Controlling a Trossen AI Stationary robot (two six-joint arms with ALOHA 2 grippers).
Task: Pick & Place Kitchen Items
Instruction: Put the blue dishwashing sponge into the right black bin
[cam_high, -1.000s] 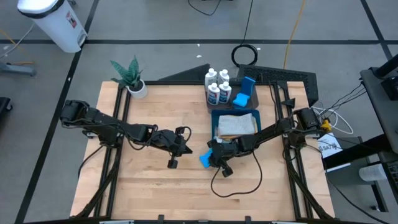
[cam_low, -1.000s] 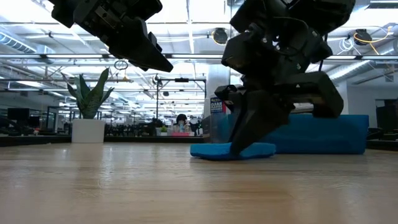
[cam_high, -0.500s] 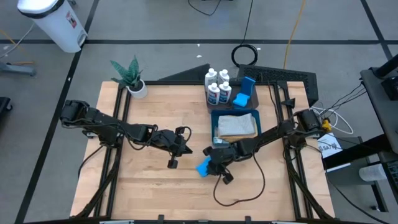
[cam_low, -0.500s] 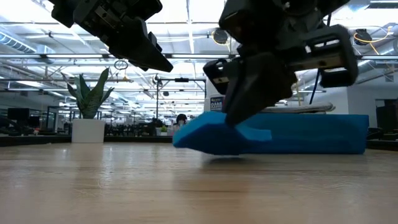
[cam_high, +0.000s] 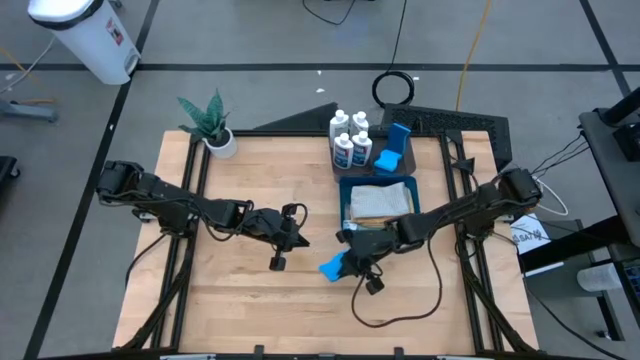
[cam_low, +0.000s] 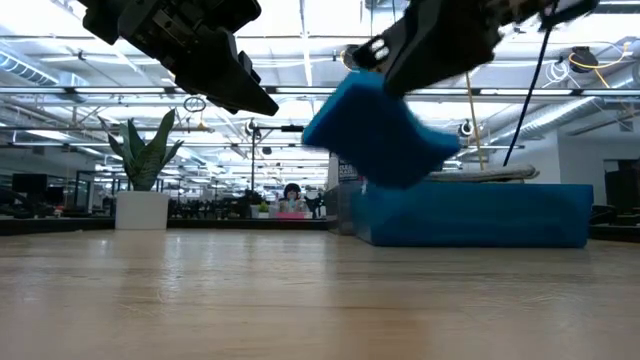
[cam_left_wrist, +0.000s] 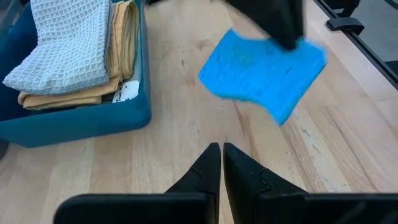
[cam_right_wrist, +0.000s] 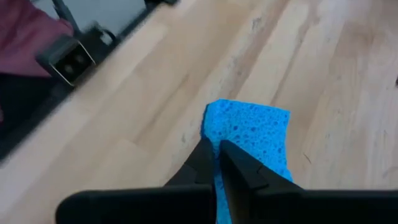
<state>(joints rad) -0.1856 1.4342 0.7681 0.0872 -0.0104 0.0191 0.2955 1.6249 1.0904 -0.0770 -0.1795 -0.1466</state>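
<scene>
My right gripper (cam_high: 350, 258) is shut on a bright blue sponge (cam_high: 331, 268) above the table's middle; the sponge also shows in the low view (cam_low: 375, 130) and in the left wrist view (cam_left_wrist: 261, 71). My left gripper (cam_high: 280, 245) is shut and empty, above the table to the sponge's left. Folded grey and orange cloths (cam_high: 380, 203) lie in the blue bin (cam_high: 345, 190). Several white bottles (cam_high: 350, 140) and more blue sponges (cam_high: 395, 152) stand at the bin's far end. My right gripper pinches the sponge between its two fingers at one edge (cam_right_wrist: 211, 127), the fingers (cam_right_wrist: 239, 163) one on each flat face. The sponge is lifted clear of the table and tilted, sticking out past the fingertips toward the table's left.
A potted plant (cam_high: 212, 125) stands at the table's far left corner. A black cable (cam_high: 395, 310) loops on the table near the front edge, below the right arm. Bare wood lies left and in front of the grippers.
My right gripper has risen with the sponge and come a little toward the table's near edge. The sponge, which lay flat on the table, is now lifted clear and tipped. My left gripper has kept still.
</scene>
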